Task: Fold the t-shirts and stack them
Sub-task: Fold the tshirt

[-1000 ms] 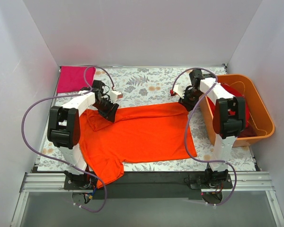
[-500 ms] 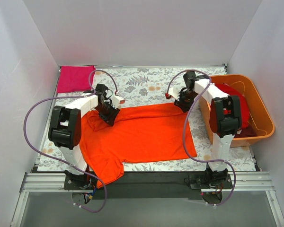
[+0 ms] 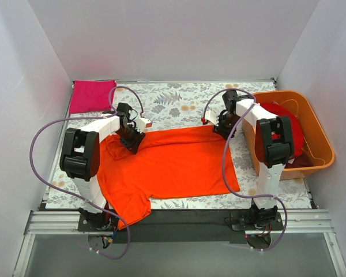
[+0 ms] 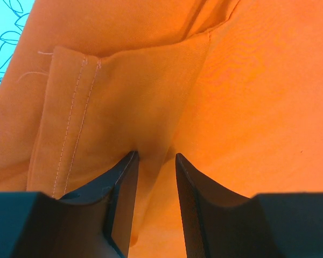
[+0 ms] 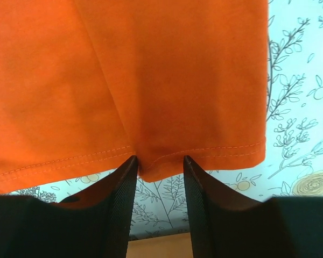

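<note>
The bright orange t-shirt [image 3: 173,161] lies spread flat across the middle of the table, one sleeve hanging over the near edge. My left gripper [image 3: 131,140] presses down on its far left part by a sleeve hem. Its jaws stand a little apart, astride a raised ridge of orange cloth [image 4: 153,134]. My right gripper [image 3: 224,128] is at the shirt's far right corner, open, its fingertips straddling the stitched hem [image 5: 159,153]. A folded magenta-pink t-shirt [image 3: 91,95] lies at the back left. A deeper red t-shirt [image 3: 289,130] is bunched in the tub.
The rigid orange plastic tub [image 3: 322,151] stands at the right edge, close beside my right arm. The floral table cover [image 3: 179,104] shows beyond the orange shirt. White walls close in on three sides.
My left gripper's jaws have narrowed around the cloth ridge. My right gripper has shifted slightly left along the hem. The shirt's far edge has barely moved.
</note>
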Controlling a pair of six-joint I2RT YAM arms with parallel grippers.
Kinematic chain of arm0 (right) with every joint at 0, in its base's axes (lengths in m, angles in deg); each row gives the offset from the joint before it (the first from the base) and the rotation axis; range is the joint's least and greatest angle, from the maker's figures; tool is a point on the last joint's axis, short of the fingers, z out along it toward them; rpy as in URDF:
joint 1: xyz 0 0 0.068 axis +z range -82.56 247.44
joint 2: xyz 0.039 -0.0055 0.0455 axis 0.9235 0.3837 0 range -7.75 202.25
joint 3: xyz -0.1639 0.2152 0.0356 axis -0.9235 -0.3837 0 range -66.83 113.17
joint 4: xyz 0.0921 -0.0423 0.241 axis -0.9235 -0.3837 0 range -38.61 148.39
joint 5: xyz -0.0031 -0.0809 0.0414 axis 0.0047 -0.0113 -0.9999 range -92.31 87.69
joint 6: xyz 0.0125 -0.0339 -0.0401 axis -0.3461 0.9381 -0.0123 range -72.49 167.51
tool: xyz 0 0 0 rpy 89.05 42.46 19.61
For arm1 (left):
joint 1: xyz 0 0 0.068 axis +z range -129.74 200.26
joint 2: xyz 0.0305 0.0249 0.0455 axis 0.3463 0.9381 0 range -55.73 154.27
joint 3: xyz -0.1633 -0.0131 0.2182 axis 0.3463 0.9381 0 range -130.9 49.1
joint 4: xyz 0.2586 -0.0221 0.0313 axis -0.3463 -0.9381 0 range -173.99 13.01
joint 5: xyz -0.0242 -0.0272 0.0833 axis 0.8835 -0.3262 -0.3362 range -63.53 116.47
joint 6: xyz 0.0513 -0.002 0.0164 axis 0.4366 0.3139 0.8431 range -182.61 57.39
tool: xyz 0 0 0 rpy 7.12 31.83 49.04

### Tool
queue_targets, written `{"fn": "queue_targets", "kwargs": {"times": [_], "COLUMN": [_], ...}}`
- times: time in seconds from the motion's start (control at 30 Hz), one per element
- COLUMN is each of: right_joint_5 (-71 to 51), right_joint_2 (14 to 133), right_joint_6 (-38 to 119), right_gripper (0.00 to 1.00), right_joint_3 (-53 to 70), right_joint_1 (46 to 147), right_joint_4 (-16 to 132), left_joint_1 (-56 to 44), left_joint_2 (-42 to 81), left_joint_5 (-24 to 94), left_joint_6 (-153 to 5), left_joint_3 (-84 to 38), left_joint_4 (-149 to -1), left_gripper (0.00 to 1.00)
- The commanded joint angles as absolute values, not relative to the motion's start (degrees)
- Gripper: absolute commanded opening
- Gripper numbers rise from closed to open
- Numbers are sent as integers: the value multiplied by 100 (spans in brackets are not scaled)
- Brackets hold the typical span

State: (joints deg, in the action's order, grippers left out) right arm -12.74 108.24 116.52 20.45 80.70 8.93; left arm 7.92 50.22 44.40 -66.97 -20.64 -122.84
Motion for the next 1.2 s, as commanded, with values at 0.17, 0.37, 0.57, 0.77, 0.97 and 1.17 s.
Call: {"fn": "queue_targets", "kwargs": {"times": [0.17,0.37,0.57,0.77,0.97,1.17], "right_joint_5": [-1303,-1294,-1356,-1408,-1417,-1453], "right_joint_2": [10476,10554,10555,10484,10581,10625], "right_joint_6": [11984,11984,12037,12133,12107,12169], "right_gripper": [47,47,47,47,43,31], "right_joint_3": [1737,1701,1745,1728,1912,2106], "right_joint_1": [8106,8106,8106,8098,8106,8098], "right_joint_4": [882,899,890,838,864,855], "left_joint_1": [778,778,778,778,778,787], "left_joint_2": [4939,4974,4913,4912,4921,4904], "left_joint_5": [4273,4229,4229,4273,4290,4290], "left_joint_6": [-6595,-6595,-6516,-6507,-6525,-6542], "left_joint_3": [-1911,-1981,-2016,-2043,-2078,-2069], "left_joint_4": [-12146,-12146,-12173,-12234,-12252,-12217], "left_gripper": [19,1,0,0,0,0]}}
